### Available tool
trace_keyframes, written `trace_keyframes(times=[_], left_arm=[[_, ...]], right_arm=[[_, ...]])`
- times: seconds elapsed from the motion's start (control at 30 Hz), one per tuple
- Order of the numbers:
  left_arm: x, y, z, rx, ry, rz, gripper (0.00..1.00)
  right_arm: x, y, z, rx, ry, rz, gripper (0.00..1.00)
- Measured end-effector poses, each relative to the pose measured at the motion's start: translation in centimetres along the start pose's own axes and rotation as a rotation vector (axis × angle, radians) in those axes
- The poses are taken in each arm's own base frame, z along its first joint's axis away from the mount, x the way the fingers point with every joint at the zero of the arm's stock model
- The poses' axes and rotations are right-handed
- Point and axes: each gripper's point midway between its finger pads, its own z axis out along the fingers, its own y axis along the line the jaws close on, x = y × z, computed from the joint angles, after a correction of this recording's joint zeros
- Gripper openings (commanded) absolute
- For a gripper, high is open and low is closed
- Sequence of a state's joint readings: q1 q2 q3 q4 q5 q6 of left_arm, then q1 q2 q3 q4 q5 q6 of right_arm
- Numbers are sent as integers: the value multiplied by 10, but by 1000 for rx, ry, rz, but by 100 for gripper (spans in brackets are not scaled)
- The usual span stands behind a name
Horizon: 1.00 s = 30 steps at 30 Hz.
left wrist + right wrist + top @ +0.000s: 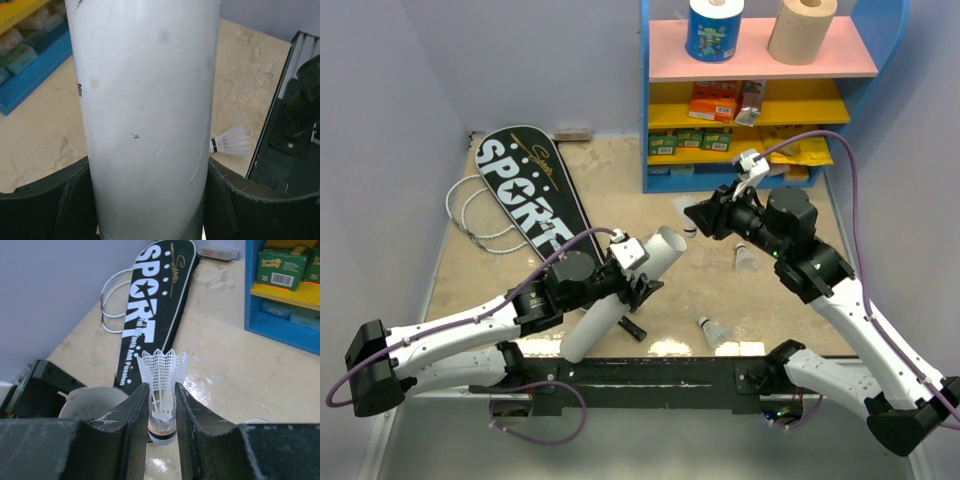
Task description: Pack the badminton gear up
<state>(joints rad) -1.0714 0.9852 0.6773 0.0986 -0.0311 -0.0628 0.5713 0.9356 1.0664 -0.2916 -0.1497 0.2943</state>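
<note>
step: loading shuttlecocks into tube | left tool [638, 283] clenched around tilted tube [145, 110], mouth raised | right tool [700, 218] grasping shuttlecock [162, 367] just beyond tube mouth | next, likely: align shuttlecock with mouth, then release

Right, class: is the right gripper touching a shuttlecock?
Touching. The right wrist view shows the right gripper closed on the shuttlecock, both fingers pressing its sides, no gap.

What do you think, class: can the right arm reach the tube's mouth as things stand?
Probably yes. The left gripper holds the tube tilted, its open mouth facing the right gripper, which pinches a shuttlecock close by. No object shows in the gap between them.
</note>
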Motion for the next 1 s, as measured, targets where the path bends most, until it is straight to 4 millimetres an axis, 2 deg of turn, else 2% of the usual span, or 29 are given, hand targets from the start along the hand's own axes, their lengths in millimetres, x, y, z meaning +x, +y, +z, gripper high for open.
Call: trace_keyframes(times=[0.17, 0.3, 0.7, 1.0], left_arm=[[-24, 16, 3, -14, -100, -52, 0], [-30, 22, 4, 1, -139, -84, 0], [-40, 6, 3, 99, -206, -100, 0], [-45, 1, -2, 124, -250, -104, 0]], right_arm=[[-15, 24, -8, -104, -27, 42, 29], [-32, 40, -15, -167, -70, 63, 29], [-71, 66, -25, -273, -164, 86, 29], [-71, 76, -19, -334, -171, 126, 29]])
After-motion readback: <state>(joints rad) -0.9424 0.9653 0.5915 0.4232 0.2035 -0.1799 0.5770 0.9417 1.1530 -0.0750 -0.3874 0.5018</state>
